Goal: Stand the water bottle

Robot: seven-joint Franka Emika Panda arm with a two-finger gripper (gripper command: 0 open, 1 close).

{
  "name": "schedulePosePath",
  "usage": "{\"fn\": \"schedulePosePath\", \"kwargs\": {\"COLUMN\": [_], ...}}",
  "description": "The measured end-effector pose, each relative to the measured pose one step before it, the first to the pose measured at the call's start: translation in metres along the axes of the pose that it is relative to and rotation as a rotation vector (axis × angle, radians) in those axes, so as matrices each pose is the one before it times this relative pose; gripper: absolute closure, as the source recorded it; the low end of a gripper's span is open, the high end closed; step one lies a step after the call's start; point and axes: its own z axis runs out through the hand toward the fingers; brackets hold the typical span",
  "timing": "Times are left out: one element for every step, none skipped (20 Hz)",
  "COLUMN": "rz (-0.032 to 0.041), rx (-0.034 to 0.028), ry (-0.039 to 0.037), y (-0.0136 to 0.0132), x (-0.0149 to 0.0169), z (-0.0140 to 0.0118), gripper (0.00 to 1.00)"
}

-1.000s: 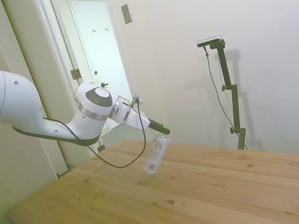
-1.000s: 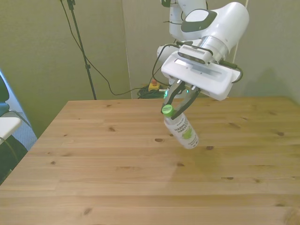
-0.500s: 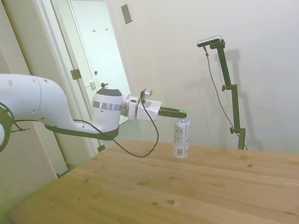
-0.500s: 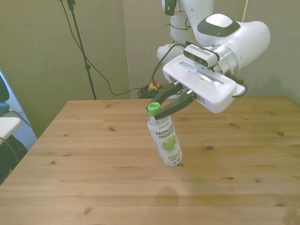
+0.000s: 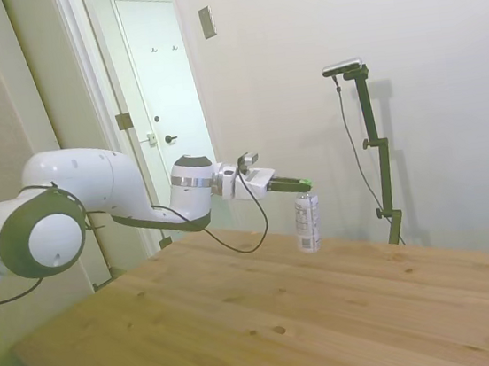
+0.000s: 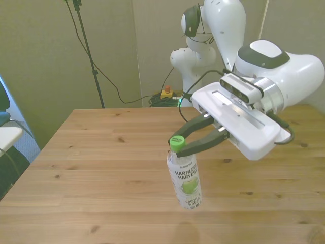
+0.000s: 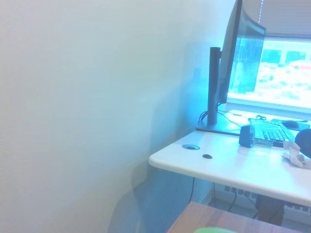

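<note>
Soft, even room light is filling the side and front views, both sharp. The stand is casting a faint shadow on the wall (image 5: 410, 73). The wrist view is glowing blue, its window (image 7: 286, 63) blowing out white.

The water bottle (image 6: 185, 179), clear with green cap and white label, hangs nearly upright, base just above the tabletop.
</note>
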Motion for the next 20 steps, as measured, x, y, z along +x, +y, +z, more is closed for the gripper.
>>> {"fn": "schedulePosePath", "kwargs": {"rz": [-0.00135,-0.00155,-0.0013,-0.00265,-0.00276,-0.00325,-0.00408,-0.00235,-0.00068,-0.00208,-0.0035,-0.00305,-0.00158,-0.00056,-0.00028,-0.00035,-0.0003,-0.00038,-0.00067,-0.00103], "rx": [-0.00023,0.0009,0.00099,0.00064,0.00047,0.00003,-0.00046,-0.00032,0.00027,-0.00071,-0.00308,-0.00251,-0.00172,-0.00066,-0.00058,-0.00053,-0.00065,-0.00075,-0.00058,-0.00091], "ry": [0.00509,0.00419,0.00385,0.00258,0.00195,0.00114,0.00002,0.00021,0.00011,0.00146,0.00442,0.00336,0.00241,0.00092,0.00074,0.00059,0.00038,0.00034,0.00066,0.00102], "y": [0.00031,0.00042,0.00058,0.00115,0.00127,0.00144,0.00171,0.00088,0.00014,0.00008,0.00044,0.00045,0.00024,0.0001,0.00013,0.00015,0.00015,0.00019,0.00032,0.00051], "x": [-0.00749,-0.00677,-0.0056,-0.00535,-0.00447,-0.00397,-0.00359,-0.00237,-0.00145,-0.00067,-0.00004,0.00006,0.00017,0.00006,-0.00004,-0.00009,-0.00008,-0.00012,-0.00028,-0.00043], "z": [0.00175,0.00208,0.00201,0.00192,0.00156,0.0012,0.00064,0.00042,0.00017,0.00029,0.00053,0.00043,0.00029,0.00011,0.00011,0.00012,0.00015,0.0002,0.00034,0.00057], "gripper": [1.0,1.0,1.0,1.0,1.0,1.0,1.0,1.0,0.0,0.0,0.0,0.0,0.0,0.0,0.0,0.0,0.0,0.0,0.0,0.0]}}
